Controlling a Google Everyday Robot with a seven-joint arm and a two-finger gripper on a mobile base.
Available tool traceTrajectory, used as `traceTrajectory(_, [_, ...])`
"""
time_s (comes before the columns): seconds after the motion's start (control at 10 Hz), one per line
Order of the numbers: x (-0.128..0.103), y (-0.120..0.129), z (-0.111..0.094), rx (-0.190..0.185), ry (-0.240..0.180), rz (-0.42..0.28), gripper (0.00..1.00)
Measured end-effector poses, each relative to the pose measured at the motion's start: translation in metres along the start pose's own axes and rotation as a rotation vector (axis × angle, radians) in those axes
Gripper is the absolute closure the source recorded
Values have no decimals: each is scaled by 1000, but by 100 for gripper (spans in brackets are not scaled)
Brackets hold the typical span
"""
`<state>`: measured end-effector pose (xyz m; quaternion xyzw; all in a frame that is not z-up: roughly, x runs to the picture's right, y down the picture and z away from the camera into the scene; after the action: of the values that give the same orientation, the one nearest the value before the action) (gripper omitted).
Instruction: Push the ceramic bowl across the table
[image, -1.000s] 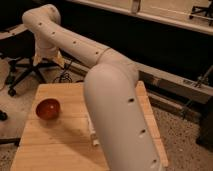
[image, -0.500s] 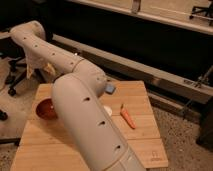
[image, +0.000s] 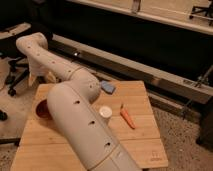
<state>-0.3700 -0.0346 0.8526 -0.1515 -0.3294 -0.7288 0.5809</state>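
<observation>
The orange-red ceramic bowl (image: 41, 108) sits near the left edge of the light wooden table (image: 142, 142), with its right side hidden behind my white arm. My arm (image: 82, 125) rises from the bottom centre, bends, and reaches to the upper left. My gripper (image: 36, 78) hangs at the table's far left corner, a little beyond the bowl. It does not touch the bowl.
A small white cup (image: 105, 112), an orange carrot (image: 127, 117) and a blue object (image: 107, 87) lie on the table's right half. An office chair (image: 15, 75) stands off the left. A dark rail runs behind the table.
My arm has swung left, uncovering the cup, the carrot and the blue object. The gripper has come down toward the far left corner. The bowl has kept its place.
</observation>
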Motion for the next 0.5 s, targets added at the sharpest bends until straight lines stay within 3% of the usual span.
traceTrajectory(0.5, [-13,-12,46,4,-50,-7,20])
